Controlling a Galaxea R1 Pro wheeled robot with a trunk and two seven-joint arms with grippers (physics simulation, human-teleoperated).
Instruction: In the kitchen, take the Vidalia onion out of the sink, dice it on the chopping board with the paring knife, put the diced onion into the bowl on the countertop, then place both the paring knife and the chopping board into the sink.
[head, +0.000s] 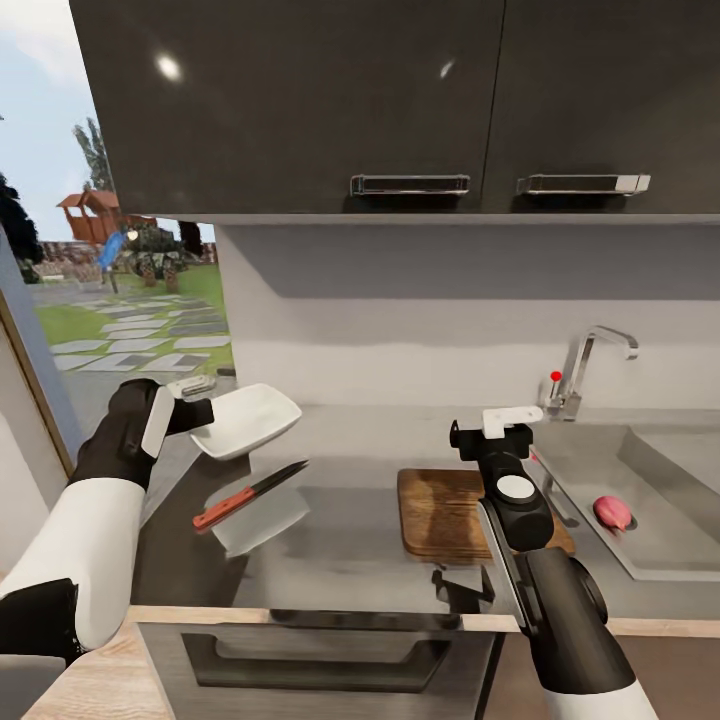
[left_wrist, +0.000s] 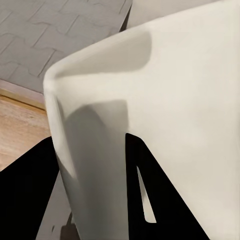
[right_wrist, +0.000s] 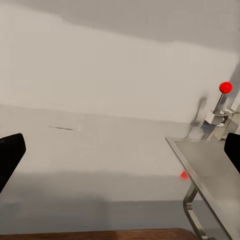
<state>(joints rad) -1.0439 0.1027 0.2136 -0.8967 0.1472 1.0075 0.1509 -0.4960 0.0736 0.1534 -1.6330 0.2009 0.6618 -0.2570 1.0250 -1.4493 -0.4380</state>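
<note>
grey countertop; left pincer clamps tilted bowl; right pincer agape.

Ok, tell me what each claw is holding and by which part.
The left claw grips the bowl by its rim, tilted above the countertop. The right claw is open and holds nothing.

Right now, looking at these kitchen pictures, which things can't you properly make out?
- Chopping board: head view, its right part is hidden behind the right arm.
- Sink: head view, cut off by the right edge.
- Bowl: left wrist view, too close to see whole; the left gripper shuts on its rim.
- Right gripper: head view, a white part covers the fingertips; in the right wrist view they stand wide apart.
- Vidalia onion: small, no surface detail.
</note>
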